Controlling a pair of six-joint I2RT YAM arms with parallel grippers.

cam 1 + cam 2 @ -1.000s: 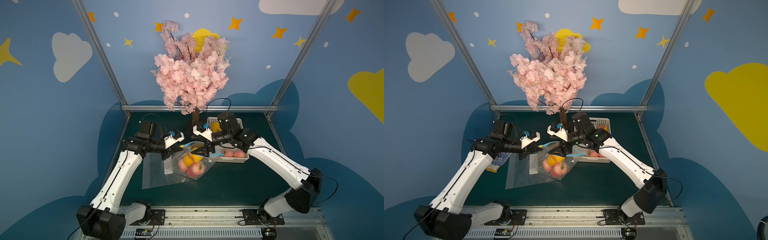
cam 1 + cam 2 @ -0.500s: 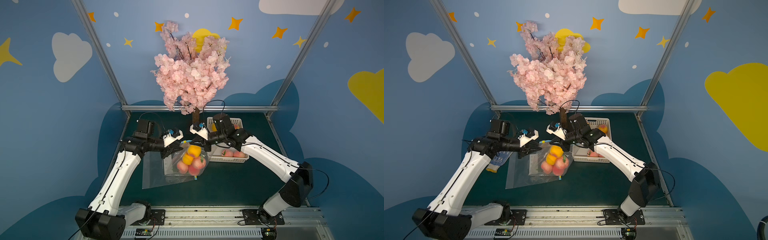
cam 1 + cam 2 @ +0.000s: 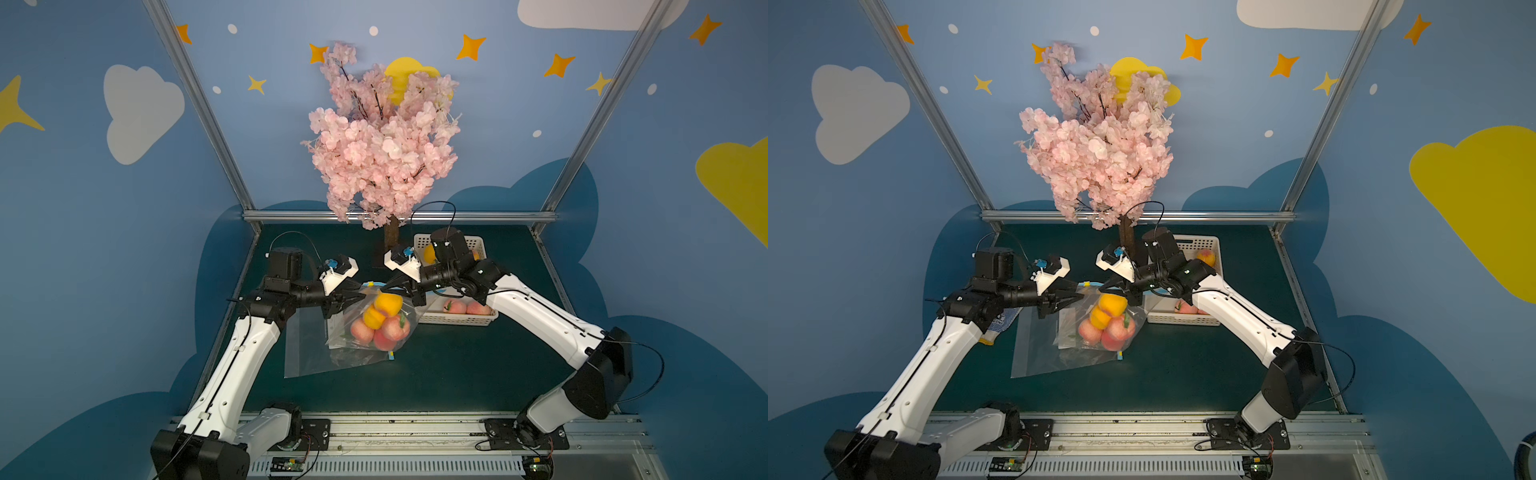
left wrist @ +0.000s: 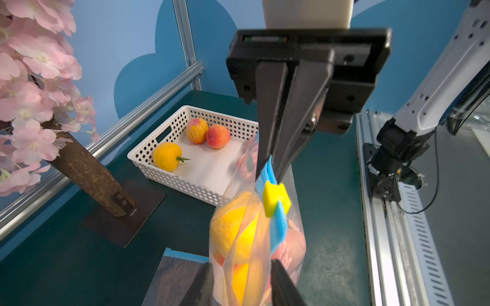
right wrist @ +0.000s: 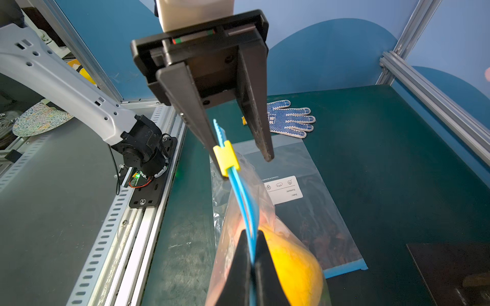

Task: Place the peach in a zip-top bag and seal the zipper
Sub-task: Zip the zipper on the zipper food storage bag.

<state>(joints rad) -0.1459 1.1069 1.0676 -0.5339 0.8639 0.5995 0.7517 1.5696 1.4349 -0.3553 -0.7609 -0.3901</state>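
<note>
The clear bag [image 3: 340, 329] has a blue zipper [image 5: 242, 196] with a yellow slider [image 5: 226, 161]; inside show pink-red peaches [image 3: 388, 330] and 2 yellow peppers [image 3: 388, 303]. The basket [image 4: 169, 174] is white, dotted with round holes. The glove [image 5: 290, 119] is white with blue dots. The tree [image 3: 382, 145] has pink blossom and a brown trunk. The table [image 3: 457, 365] is dark green; the walls [image 3: 83, 249] are blue with white and yellow clouds and orange stars.

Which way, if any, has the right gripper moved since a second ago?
Yes. The right gripper shifted slightly away from the white basket, toward the left gripper.
</note>
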